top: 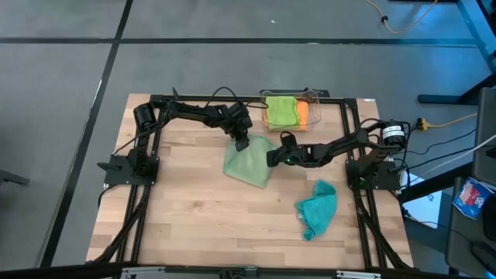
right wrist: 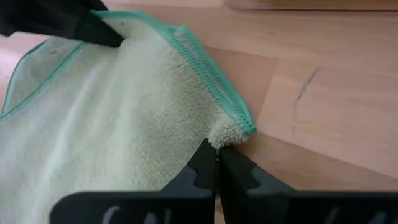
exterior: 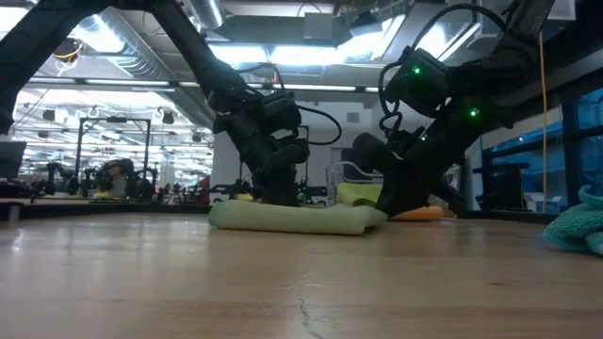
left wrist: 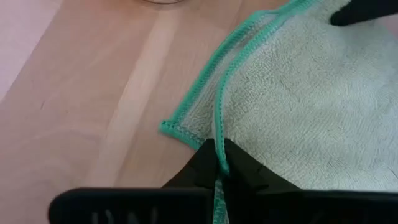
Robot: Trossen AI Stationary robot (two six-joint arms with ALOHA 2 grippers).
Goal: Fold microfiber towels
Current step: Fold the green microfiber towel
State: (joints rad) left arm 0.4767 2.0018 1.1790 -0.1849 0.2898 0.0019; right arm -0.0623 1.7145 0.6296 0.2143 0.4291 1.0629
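Pale sage green towel point(top: 249, 163) is lying near the middle of the wooden table point(top: 194, 209), both arms reaching onto it. From overhead, the left gripper point(top: 242, 143) is sitting at the towel's far edge and the right gripper point(top: 273, 157) at its right edge, but their fingers are too small to read there. Up close, the left wrist view is showing the fingers pinched tight on the teal-stitched hem point(left wrist: 214, 106) beside a corner; the right wrist view is showing its fingers closed on another corner of the same towel point(right wrist: 112, 118). The overhead view is taking in the teal towel point(top: 318, 208), crumpled well apart toward the front right, and the orange towel point(top: 301, 113) and lime green towel point(top: 280, 110) lying in the clear bin point(top: 313, 97) at the table's far edge. At table height the sage towel is appearing as a low, flat roll point(exterior: 292, 218).
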